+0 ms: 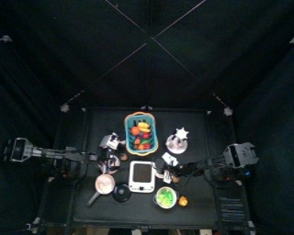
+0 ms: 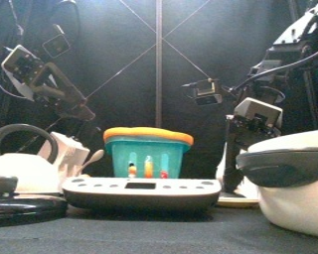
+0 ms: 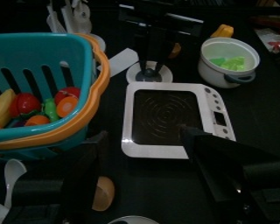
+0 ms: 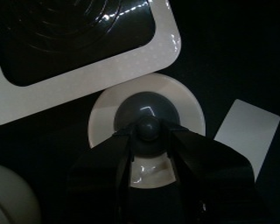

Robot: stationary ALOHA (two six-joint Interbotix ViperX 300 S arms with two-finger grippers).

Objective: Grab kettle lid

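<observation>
Two arms: both black, one entering from the left of the top view and one from the right, meeting over the cluttered middle of the table (image 1: 198, 197).
Kettle lid: a round white disc with a dark dome (image 4: 149, 103) in the centre of the right wrist view. It lies flat on the dark table, just beside one corner of the induction cooker.
Knob: a small dark knob (image 4: 145, 128) stands up from the middle of the dome.
Right gripper: the right gripper (image 4: 147, 140) points down over the lid. Its jaws are spread, one on each side of the knob and close to it. From here I cannot tell that they press on it.
Same spot, other camera: near the top centre of the left wrist view, the lid sits under the right arm's black fingers.
Left gripper: the left gripper (image 3: 140, 138) hangs in the air to the left of the induction cooker. Its jaws are wide apart with nothing between them.
Induction cooker: white, with a dark ringed plate and a small display panel, centre of the left wrist view.
Basket: a teal basket with an orange rim (image 3: 43, 96), left side of that view, holding fruit.
Bowl: a white bowl (image 3: 227, 59) with something green inside, upper right of that view, well apart from the lid.
</observation>
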